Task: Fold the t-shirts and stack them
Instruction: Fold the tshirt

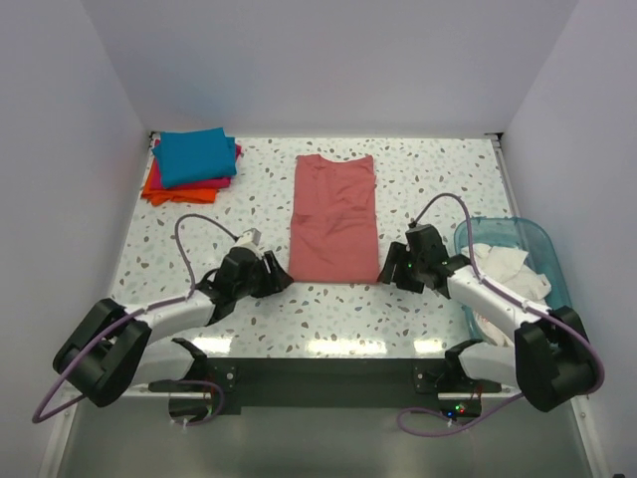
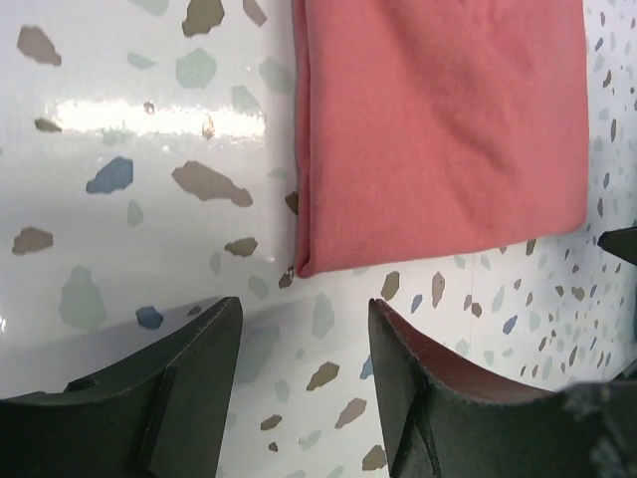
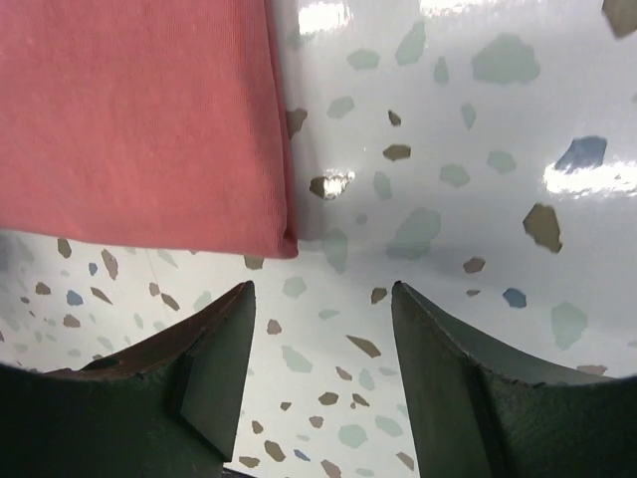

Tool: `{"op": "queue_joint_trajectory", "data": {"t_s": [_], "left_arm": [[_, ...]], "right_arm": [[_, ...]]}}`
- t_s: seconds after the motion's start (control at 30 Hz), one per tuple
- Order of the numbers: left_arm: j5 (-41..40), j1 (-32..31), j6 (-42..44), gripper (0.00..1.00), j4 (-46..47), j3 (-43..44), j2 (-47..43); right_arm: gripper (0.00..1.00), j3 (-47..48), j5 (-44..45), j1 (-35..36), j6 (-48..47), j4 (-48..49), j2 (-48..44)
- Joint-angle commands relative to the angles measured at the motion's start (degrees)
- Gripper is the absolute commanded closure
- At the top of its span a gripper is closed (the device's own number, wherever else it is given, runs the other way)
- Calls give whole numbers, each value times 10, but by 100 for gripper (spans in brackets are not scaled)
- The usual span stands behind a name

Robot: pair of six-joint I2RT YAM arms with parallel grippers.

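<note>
The salmon-red t-shirt (image 1: pixel 334 219) lies flat in the middle of the speckled table (image 1: pixel 438 179), folded into a long upright strip. The left claw (image 1: pixel 282 278) sits just beside its lower left corner and the right claw (image 1: pixel 387 273) just beside its lower right corner. In the upper left of the frame, a teal-blue t-shirt (image 1: pixel 195 155) tops a stack over a magenta-pink t-shirt (image 1: pixel 237 153) and an orange t-shirt (image 1: pixel 182 192). At the right edge, a blue tub (image 1: pixel 529 242) holds white cloth (image 1: pixel 503 265).

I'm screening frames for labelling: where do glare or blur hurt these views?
Top external: sharp, with light strips reflecting off the table near the arms. Left wrist: a glare band beside the salmon-red t-shirt; its dark fingers lack detail. Right wrist: glare spots at the top and right; its fingers equally dark.
</note>
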Motion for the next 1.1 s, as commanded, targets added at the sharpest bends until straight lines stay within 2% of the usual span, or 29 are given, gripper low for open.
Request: {"op": "queue_joint_trajectory", "data": {"t_s": [0.0, 0.2, 0.33, 0.47, 0.73, 0.83, 0.87, 0.93, 0.97, 1.0, 1.07], "left_arm": [[-7, -11, -29, 41, 50, -29, -31], [-2, -15, -42, 41, 102, -60, -27], [2, -16, -45, 42, 125, -52, 13], [5, -16, -54, 47, 149, -46, 56], [4, -17, -60, 56, 181, -25, 136], [6, -18, -59, 66, 186, -21, 146], [8, -19, -59, 74, 186, -21, 145], [11, -19, -58, 82, 181, -21, 138], [13, -19, -54, 88, 177, -20, 134], [14, -19, -49, 93, 161, -16, 122], [19, -20, -39, 100, 127, -12, 103]], "right_arm": [[40, -29, -6, 18, 50, 52, -31], [40, -42, -12, 29, 79, 103, -13], [42, -47, -10, 29, 92, 134, 18], [49, -52, -9, 29, 99, 151, 34], [53, -51, -9, 29, 102, 168, 53], [59, -47, -10, 29, 101, 172, 61], [64, -45, -10, 29, 101, 172, 62], [72, -38, -15, 29, 97, 171, 66], [77, -36, -15, 29, 94, 168, 65], [88, -28, -15, 29, 91, 164, 64], [100, -16, -22, 29, 73, 136, 52]]}}
